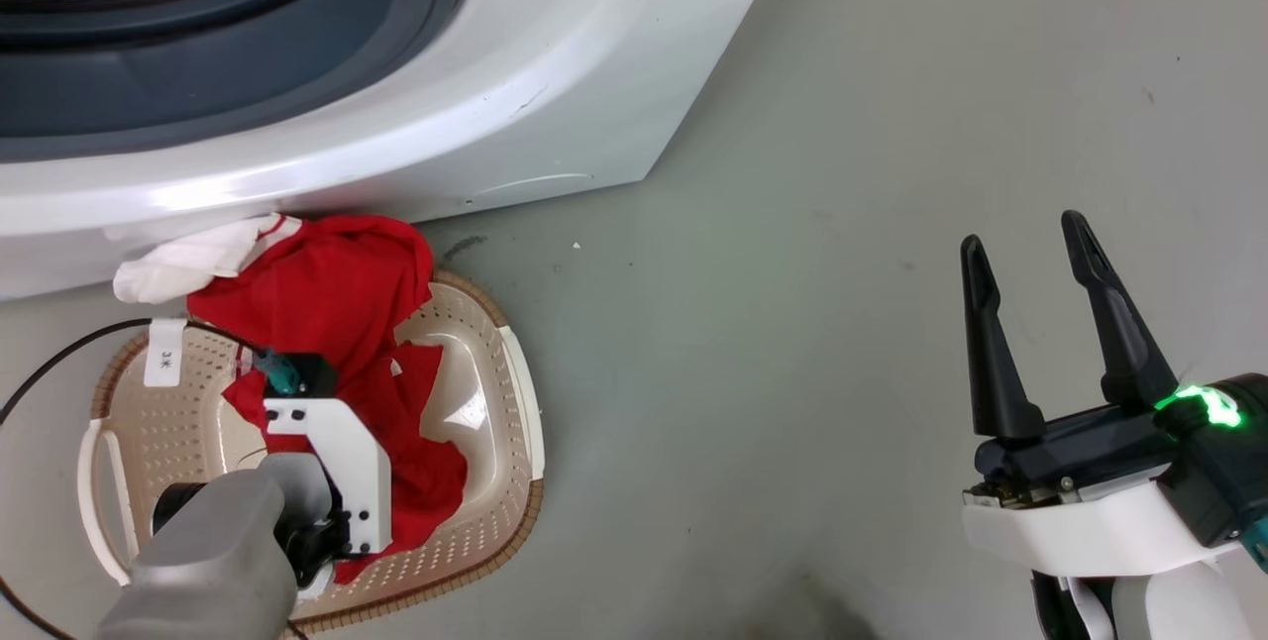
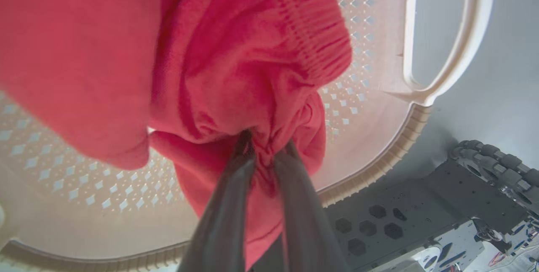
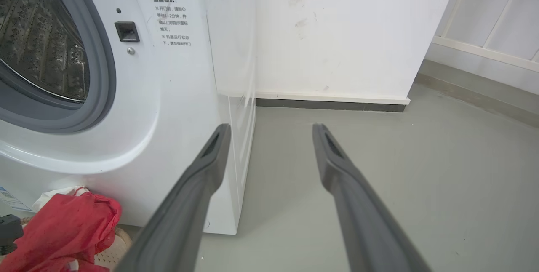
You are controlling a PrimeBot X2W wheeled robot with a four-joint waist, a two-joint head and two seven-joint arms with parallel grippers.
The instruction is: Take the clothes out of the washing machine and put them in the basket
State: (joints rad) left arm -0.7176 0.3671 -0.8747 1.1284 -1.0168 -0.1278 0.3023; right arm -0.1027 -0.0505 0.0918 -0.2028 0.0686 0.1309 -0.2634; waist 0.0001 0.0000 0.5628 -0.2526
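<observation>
The left claw point(image 2: 265, 148) is clamped on a fold of the red garment point(image 1: 337, 293) inside the cream laundry basket point(image 1: 520, 373), which sits on the grey floor point(image 1: 792, 323) at the foot of the white washing machine point(image 1: 555, 75). The garment's white cuff point(image 1: 188, 264) spills over the basket's far rim. The right claw point(image 1: 1025, 234) hangs well apart from them, fingers spread.

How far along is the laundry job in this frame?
Done: the clothes are out of the washing machine, mostly in the basket. In hand: the left gripper is shut on them. Left: release; the white cuff hangs over the rim. The right gripper is open, empty.
</observation>
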